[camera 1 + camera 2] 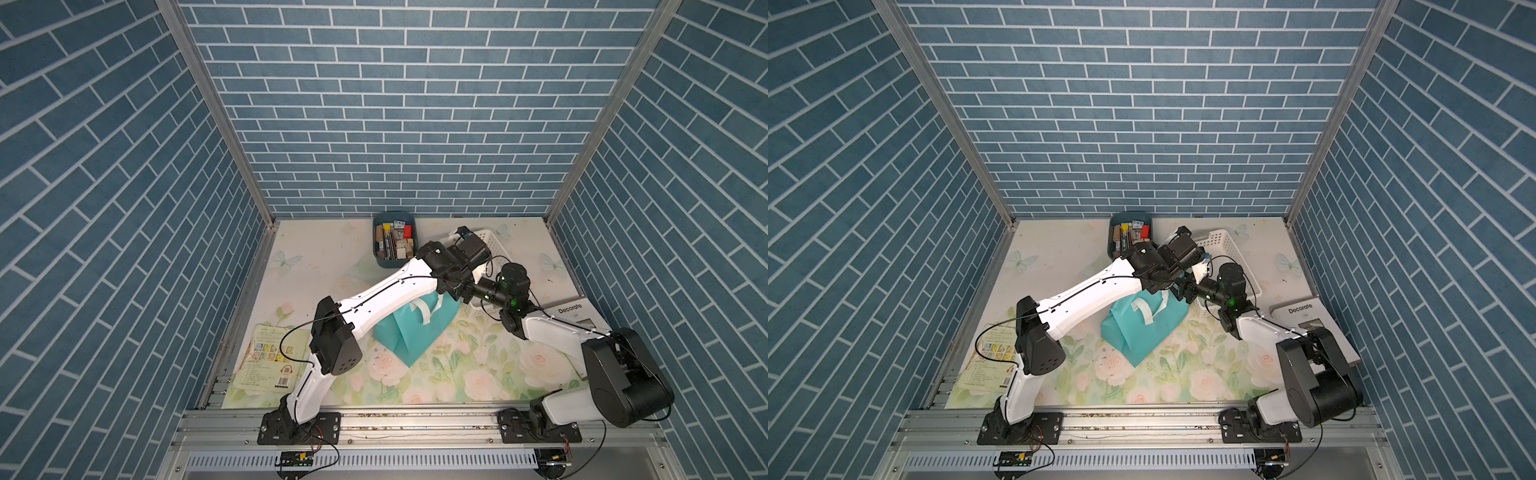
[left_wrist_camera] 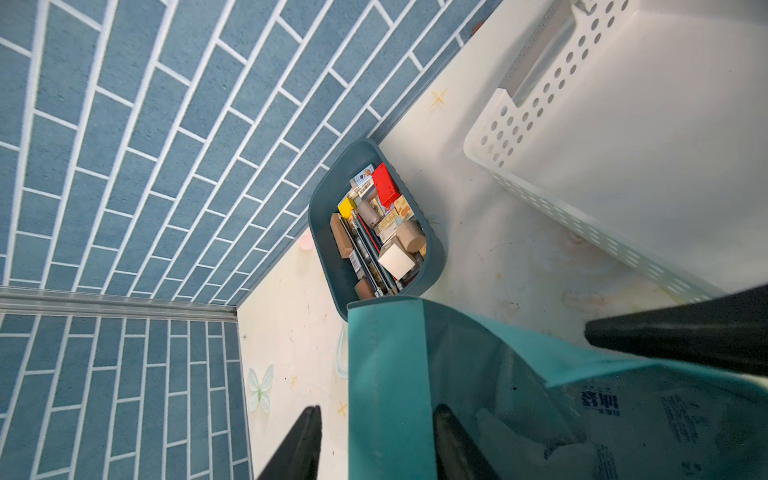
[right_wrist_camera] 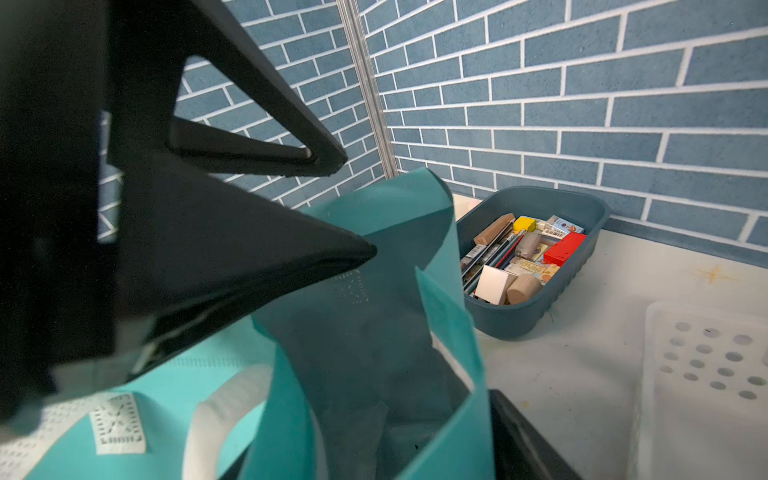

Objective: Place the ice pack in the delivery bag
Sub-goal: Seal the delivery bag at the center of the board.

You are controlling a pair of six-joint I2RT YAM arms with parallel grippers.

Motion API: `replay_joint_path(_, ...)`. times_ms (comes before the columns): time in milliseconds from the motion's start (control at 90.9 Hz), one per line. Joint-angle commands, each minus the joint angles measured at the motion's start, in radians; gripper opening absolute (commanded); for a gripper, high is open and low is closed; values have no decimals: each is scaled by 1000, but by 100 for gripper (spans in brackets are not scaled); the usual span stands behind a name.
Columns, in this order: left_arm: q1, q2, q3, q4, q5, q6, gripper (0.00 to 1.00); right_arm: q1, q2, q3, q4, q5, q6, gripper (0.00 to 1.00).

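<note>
teal delivery bag with white handles; dark blue bin; white perforated basket; floral tablecloth.

1. I am working in a robot test booth, not a real room.
2. Behind the small blue bin, the walls are only blue brick paper, held by bare metal posts.
3. Well in front of the bin, the left arm and right arm are bolted to a metal rail.
4. Under the bin lies a flower mat, like at home.

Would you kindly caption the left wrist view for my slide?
Left gripper straddling the bag rim, with bin and basket beyond.
</note>
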Motion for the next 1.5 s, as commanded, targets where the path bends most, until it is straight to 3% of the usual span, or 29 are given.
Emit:
replay_joint_path(0,-4,21,20,-23,-56,4,39,-4,-23,-10,15,25,22,69)
replay_joint_path(220,-4,30,23,-11,-5,13,23,-4,-25,-18,25,35,25,67)
replay_joint_path(429,-4,40,19,-6,25,12,0,-4,-51,-74,112,35,20,65)
replay_joint_path(561,-5,40,15,-5,17,12,0,-4,-111,-117,107,53,-26,69)
replay_joint_path(671,-4,33,15,2,25,10,0,-4,-193,-168,115,116,-45,83)
replay_joint_path(957,-6,-23,-22,63,88,12,0,-4,-396,-282,143,234,-58,95)
replay_joint_path(1100,-8,-30,-24,63,100,6,0,-4,-403,-271,161,182,-35,94)
replay_joint_path(1243,-13,-37,-32,69,111,3,0,-4,-309,-211,158,158,-21,93)
replay_joint_path(1485,-21,-46,-54,73,115,-3,0,-4,-130,-92,150,111,-18,78)
